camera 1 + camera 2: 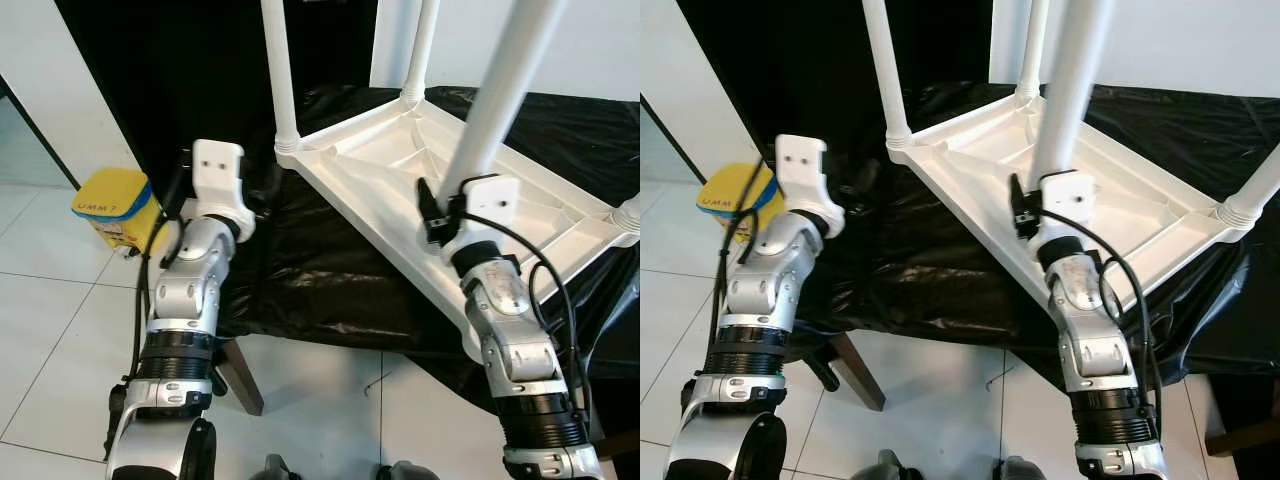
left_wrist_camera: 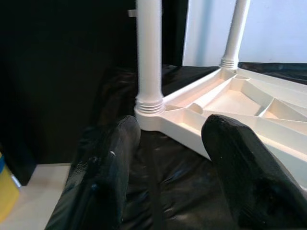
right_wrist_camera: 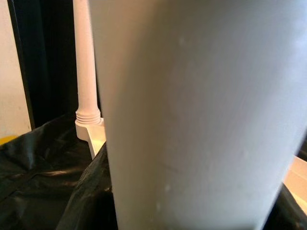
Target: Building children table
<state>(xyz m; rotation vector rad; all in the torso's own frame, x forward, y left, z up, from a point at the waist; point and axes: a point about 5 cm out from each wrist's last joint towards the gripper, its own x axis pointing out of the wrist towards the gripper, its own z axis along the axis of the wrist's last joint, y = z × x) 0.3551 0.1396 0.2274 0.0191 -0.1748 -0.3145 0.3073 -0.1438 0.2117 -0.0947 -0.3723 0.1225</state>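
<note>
The upturned white children's table [image 1: 480,190] lies on the black-draped worktop [image 1: 330,290]. The right hand [image 1: 440,215] is clamped on a loose leg [image 1: 495,100]. The left hand [image 2: 168,167], fingers apart, faces the left-corner leg [image 1: 280,70]. Light, stiff, smooth plastic; best gripped low, near the threads.

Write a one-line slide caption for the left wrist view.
Open left gripper facing the upturned white table on black sheeting, lined up below a screwed-in leg.

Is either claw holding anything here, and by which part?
The right claw is at a loose white table leg, low down just above the upturned tabletop; its grip is hidden. The left claw is open, holding nothing.
</note>
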